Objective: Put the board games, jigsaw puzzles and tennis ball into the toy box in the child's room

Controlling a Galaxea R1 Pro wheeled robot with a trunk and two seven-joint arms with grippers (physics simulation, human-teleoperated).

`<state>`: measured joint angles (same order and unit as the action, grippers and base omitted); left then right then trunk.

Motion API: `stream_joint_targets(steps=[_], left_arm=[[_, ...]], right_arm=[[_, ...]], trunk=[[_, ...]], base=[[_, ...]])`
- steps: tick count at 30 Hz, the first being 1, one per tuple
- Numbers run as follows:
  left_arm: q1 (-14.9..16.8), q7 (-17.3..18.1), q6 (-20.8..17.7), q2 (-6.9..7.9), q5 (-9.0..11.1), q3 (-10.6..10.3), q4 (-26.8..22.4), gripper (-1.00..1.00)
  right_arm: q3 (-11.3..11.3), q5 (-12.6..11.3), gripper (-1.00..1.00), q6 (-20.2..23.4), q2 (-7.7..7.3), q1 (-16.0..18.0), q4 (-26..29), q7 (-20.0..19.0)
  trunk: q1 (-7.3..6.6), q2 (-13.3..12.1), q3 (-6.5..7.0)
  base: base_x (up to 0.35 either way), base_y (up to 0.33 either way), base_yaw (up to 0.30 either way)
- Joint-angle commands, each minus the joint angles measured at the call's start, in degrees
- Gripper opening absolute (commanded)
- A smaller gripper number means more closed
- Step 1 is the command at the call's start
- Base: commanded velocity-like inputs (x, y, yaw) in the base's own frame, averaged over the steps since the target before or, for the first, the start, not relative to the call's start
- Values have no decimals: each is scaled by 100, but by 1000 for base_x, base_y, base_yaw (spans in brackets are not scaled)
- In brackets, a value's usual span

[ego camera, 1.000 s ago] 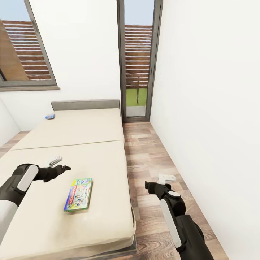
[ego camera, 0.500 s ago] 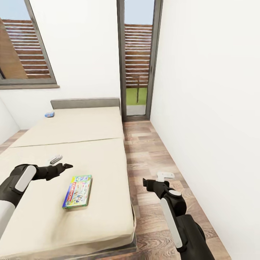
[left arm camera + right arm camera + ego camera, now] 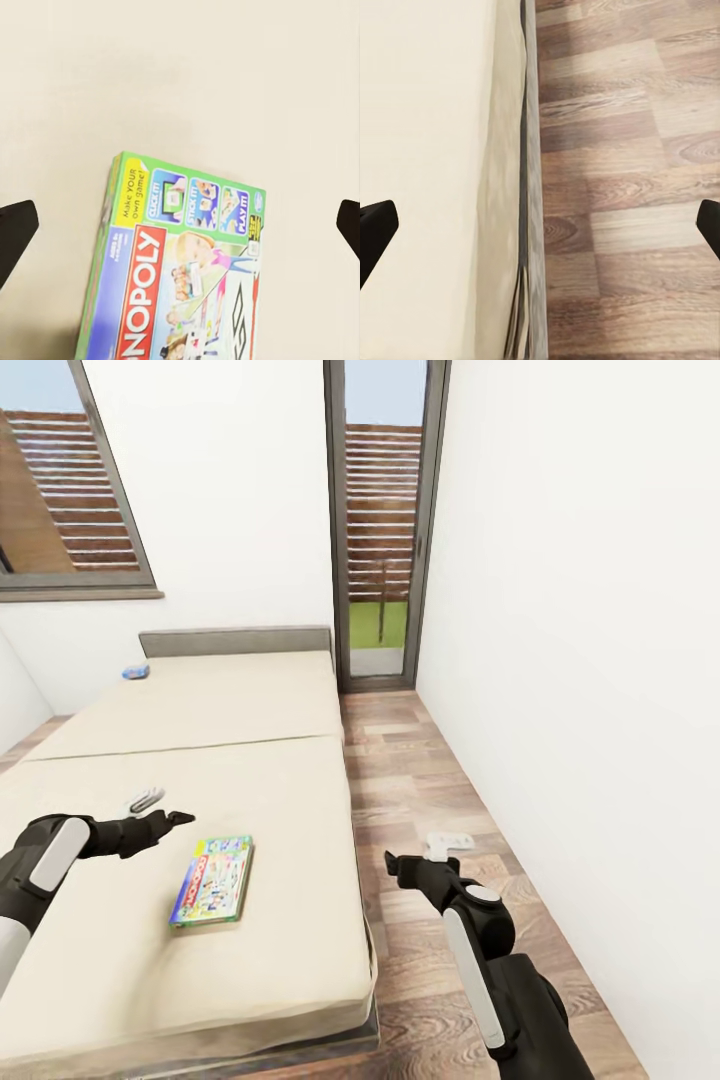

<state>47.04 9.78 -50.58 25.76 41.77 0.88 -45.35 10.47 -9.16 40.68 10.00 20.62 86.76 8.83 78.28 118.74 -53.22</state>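
Monopoly lettering marks the green board game [image 3: 212,880], the nearest of the task's things, lying flat on the beige mattress of the bed [image 3: 270,970] close to the bed's near end and a little in from its floor-side edge. Its long axis runs roughly along the length of the bed, toward the headboard [image 3: 236,641], with a slight tilt. The left gripper [image 3: 158,807] hovers above the mattress just beside the box's far corner, on the side away from the floor; its jaws are spread wide, and in the left wrist view both dark fingertips sit at the outer margins with the green board game [image 3: 176,270] between and below them, not touched. From there, I judge, the box lies a short way toward the near end of the bed, so the left arm is plainly the nearer one and would need to come back over the box and span its short width. The right gripper [image 3: 420,855] hangs over the wooden floor [image 3: 420,780] alongside the bed, well apart from the box, its jaws also spread and holding nothing. Farther up the bed, right by the headboard on the window side, lies the small blue board game [image 3: 136,672], well apart from both arms.
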Motion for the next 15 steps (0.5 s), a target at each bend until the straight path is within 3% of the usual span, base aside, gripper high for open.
stream_joint_targets(steps=[1, 8, 15], left_arm=[[3, 38, -11, 2, -32, 20, 1, 100], [-1, 51, 352, 7, -29, 68, 96, 100], [-2, 147, 436, 13, -33, 77, 177, 100]], right_arm=[[10, -60, 100, 19, 0, 4, 20, 50], [205, -60, 100, 13, 0, -147, 223, 34], [273, -60, 100, -2, 0, -248, 271, 32]], trunk=[[22, 44, -24], [176, 325, -149], [329, 605, -275]], base=[[0, 0, 0], [0, 0, 0], [0, 0, 0]])
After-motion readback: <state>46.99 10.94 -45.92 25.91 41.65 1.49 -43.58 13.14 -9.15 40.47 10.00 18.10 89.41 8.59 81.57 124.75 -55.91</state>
